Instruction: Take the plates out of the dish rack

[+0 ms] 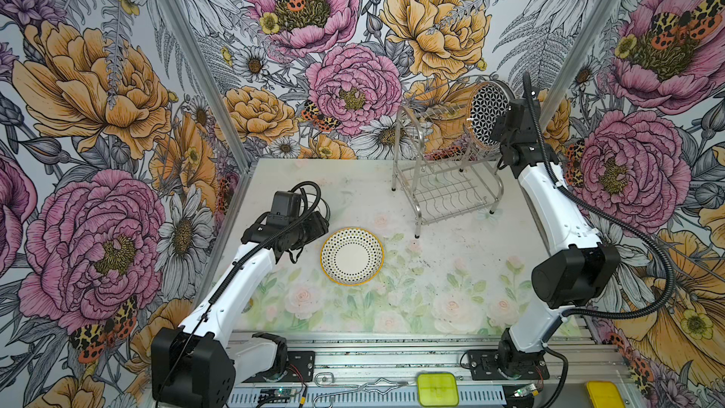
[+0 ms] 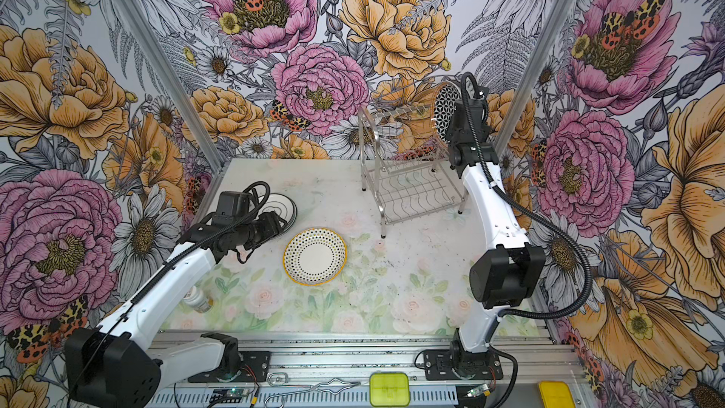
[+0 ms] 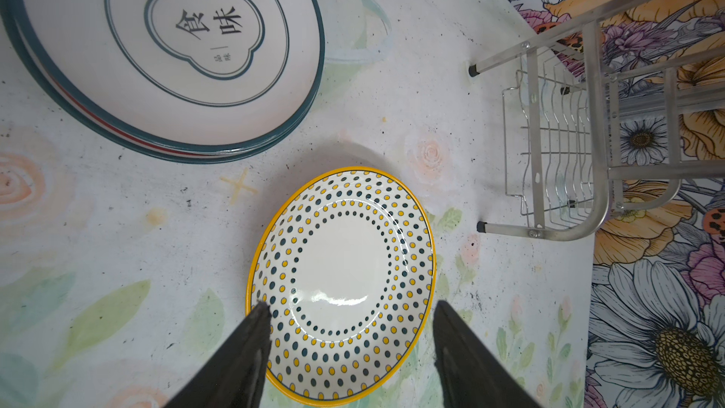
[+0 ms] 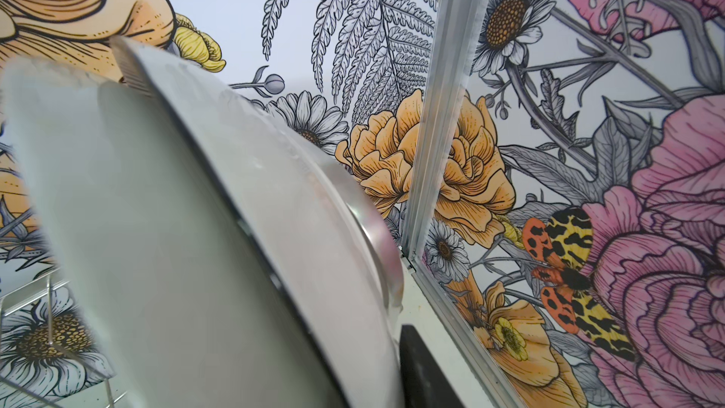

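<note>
**A:** Left end effector (image 3: 351, 304), state?

**B:** Jaws spread wide, nothing between them. In both top views it sits just left of the dotted plate (image 1: 352, 256). In the wrist view the plate's near rim shows between the two fingers (image 3: 251, 355). No contact visible.

**A:** Where is that plate?

**B:** Flat on the bench (image 1: 431, 288), face up, about mid-bench. It lies front-left of the rack (image 1: 419, 206) and apart from it. A stack (image 3: 176, 33) of teal-rimmed plates lies near it on the bench, not touching. Its top plate carries black characters. In a top view the left arm mostly hides the stack.

**A:** Right end effector (image 1: 497, 127)?

**B:** Raised at the rack's right end, at the upper level, against the lattice plate (image 1: 488, 119).

**A:** How does the lattice plate stand?

**B:** On edge and tilted, patterned face towards the left of both top views.

**A:** Is it gripped?

**B:** Cannot tell. In the wrist view the plate's pale back fills much of the left of the frame, blurred. One dark finger (image 4: 423, 366) lies just beside that back, near the rim, and the other finger is hidden behind the plate.
</note>
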Available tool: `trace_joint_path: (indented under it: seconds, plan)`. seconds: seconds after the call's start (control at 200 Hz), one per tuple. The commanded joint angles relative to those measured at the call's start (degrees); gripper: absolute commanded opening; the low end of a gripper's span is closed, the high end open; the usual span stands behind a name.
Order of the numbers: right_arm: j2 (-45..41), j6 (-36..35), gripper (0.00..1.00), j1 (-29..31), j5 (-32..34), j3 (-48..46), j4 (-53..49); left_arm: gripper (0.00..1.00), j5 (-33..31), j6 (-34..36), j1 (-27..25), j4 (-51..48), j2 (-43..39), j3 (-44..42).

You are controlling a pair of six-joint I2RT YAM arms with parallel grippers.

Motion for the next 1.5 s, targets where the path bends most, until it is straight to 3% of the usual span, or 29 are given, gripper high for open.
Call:
trace_joint_path:
  seconds: [0.0,0.375,0.515,0.63,0.741,0.966,1.496]
  plan:
    - [-0.6,0.4,0.46,0.5,-0.6,-1.1,2.3,0.66,1.1,0.6,-0.2,0.3,0.2,1.8]
    - [-9.7,3.3,0.56,0.3,-2.9,-7.9,2.1,0.66,1.1,0.6,-0.1,1.1,0.6,0.7]
    - [-15.7,5.9,0.58,0.4,-6.2,-12.6,2.0,0.66,1.5,0.8,0.1,1.4,0.5,0.2]
    - [-18.2,7.8,0.6,0.2,-13.4,-14.1,1.3,0.66,1.9,0.7,0.3,2.0,0.1,0.0]
    - [-18.0,10.1,0.61,0.1,-18.8,-14.0,0.5,0.66,2.3,0.8,0.3,2.2,0.1,0.2]
    - [-14.9,12.2,0.61,0.0,-21.9,-11.3,0.6,0.66,3.0,1.0,1.0,2.7,-0.2,0.0]
    - [-8.8,12.3,0.62,0.0,-20.6,-6.1,0.7,0.66,4.8,1.8,3.5,3.6,-1.1,-1.5]
